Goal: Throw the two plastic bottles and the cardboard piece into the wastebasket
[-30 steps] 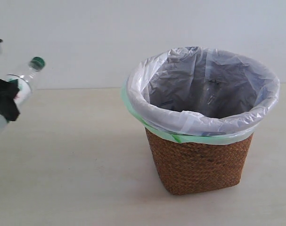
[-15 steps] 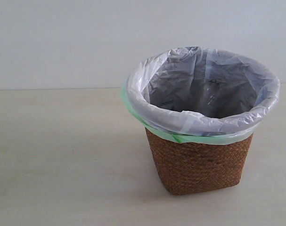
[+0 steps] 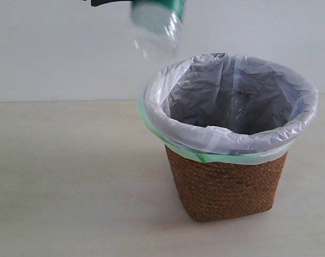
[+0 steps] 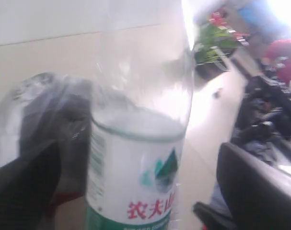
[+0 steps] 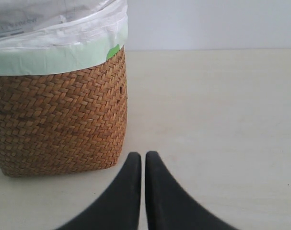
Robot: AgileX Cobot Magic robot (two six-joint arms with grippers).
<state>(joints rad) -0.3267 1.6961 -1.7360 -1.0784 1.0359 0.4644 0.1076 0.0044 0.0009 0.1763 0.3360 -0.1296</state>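
The clear bottle with the green-and-white label (image 3: 156, 29) hangs at the top of the exterior view, base downward, just above and left of the wastebasket's rim. My left gripper (image 3: 106, 2) barely shows at the top edge. In the left wrist view the bottle (image 4: 135, 158) fills the frame between dark fingers (image 4: 20, 191), with my left gripper (image 4: 135, 201) opening around it. The wicker wastebasket (image 3: 226, 184) with its white bag (image 3: 167, 101) stands right of centre. Beside the basket wall (image 5: 59, 120), my right gripper (image 5: 143, 155) is low over the table, shut and empty. The red-label bottle and the cardboard piece are not visible.
Pale tabletop (image 3: 71, 176) stretches left of and in front of the basket, against a plain white wall. Past the bottle, the left wrist view shows a blurred potted plant (image 4: 215, 45) and dark furniture (image 4: 260, 187).
The left gripper held the bottle at the far left a second ago, then left the view. Now the bottle has come in at the top, above the basket's left rim.
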